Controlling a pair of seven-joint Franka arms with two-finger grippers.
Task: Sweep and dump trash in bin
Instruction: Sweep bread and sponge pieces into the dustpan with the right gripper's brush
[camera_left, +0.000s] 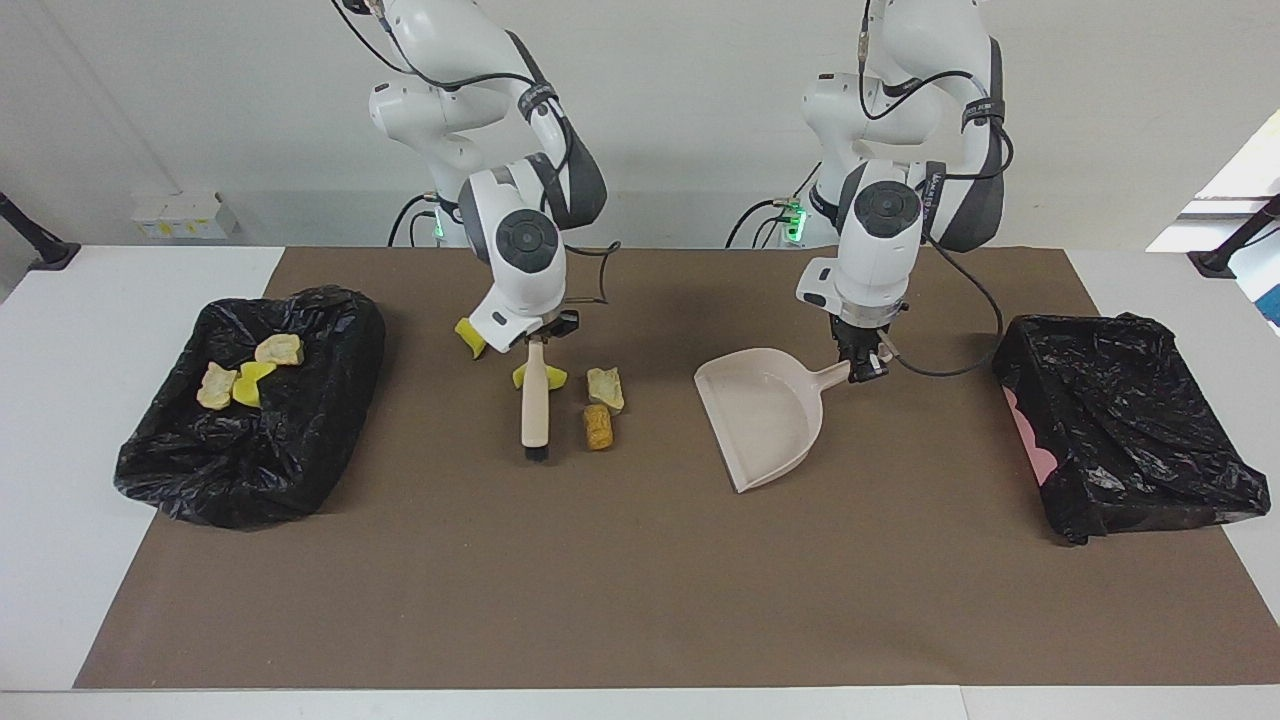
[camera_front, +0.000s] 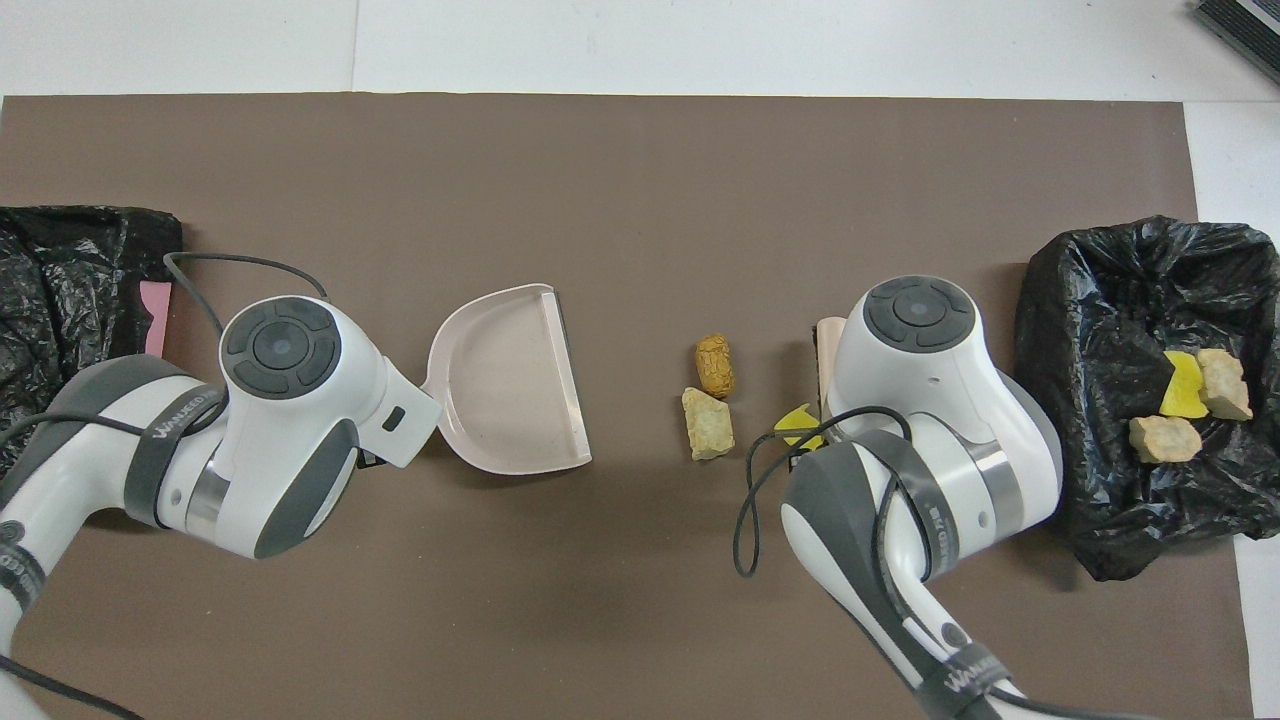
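My right gripper (camera_left: 541, 338) is shut on the beige handle of a brush (camera_left: 534, 405), whose black bristle end points down at the mat. My left gripper (camera_left: 862, 366) is shut on the handle of a pale pink dustpan (camera_left: 765, 415) that rests on the mat. Between brush and pan lie two pieces of trash: a beige chunk (camera_left: 605, 387) (camera_front: 707, 437) and an orange-brown piece (camera_left: 598, 427) (camera_front: 714, 365). One yellow wedge (camera_left: 545, 378) (camera_front: 800, 425) touches the brush handle. Another yellow wedge (camera_left: 470, 336) lies beside my right gripper. In the overhead view both grippers are hidden under their arms.
A black-bagged bin (camera_left: 300, 440) (camera_front: 1090, 300) at the right arm's end of the table holds three pieces (camera_left: 250, 375). A second black-bagged bin (camera_left: 1130, 420) with a pink edge stands at the left arm's end. A brown mat (camera_left: 640, 580) covers the table.
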